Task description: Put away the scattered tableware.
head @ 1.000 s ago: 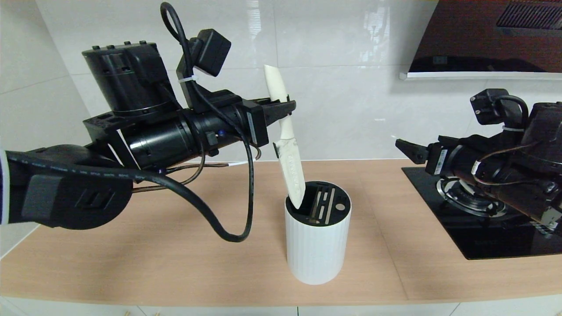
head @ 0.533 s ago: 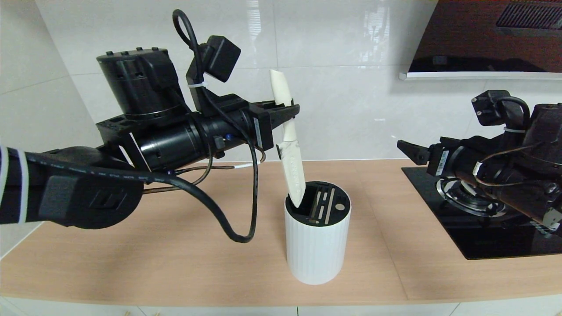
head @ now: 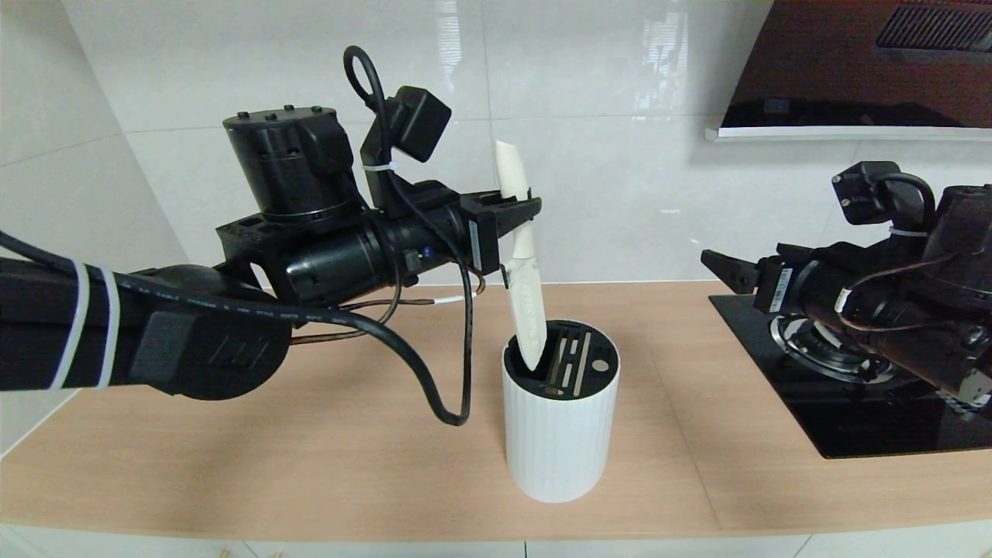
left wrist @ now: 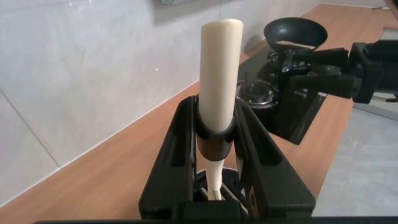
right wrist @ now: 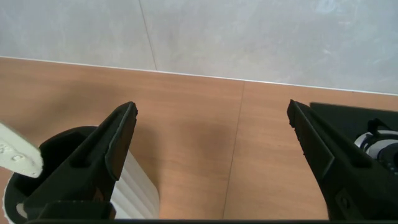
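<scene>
Wooden counter (head: 232,465) bears ribbed white holder (head: 558,442); left tool (head: 521,214) grips cream knife (head: 531,314).

From the head we look forward and down over the counter (head: 310,465). Our left wrist camera sits close behind the left gripper (left wrist: 216,107), facing past the knife (left wrist: 219,62) toward the stove (left wrist: 305,124). Our right wrist camera looks through the right gripper (right wrist: 211,109) at the holder (right wrist: 135,190), which the head view also shows.

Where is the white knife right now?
Head view, centre: the knife is held by the left gripper, blade tip inside the white holder on the counter.
</scene>
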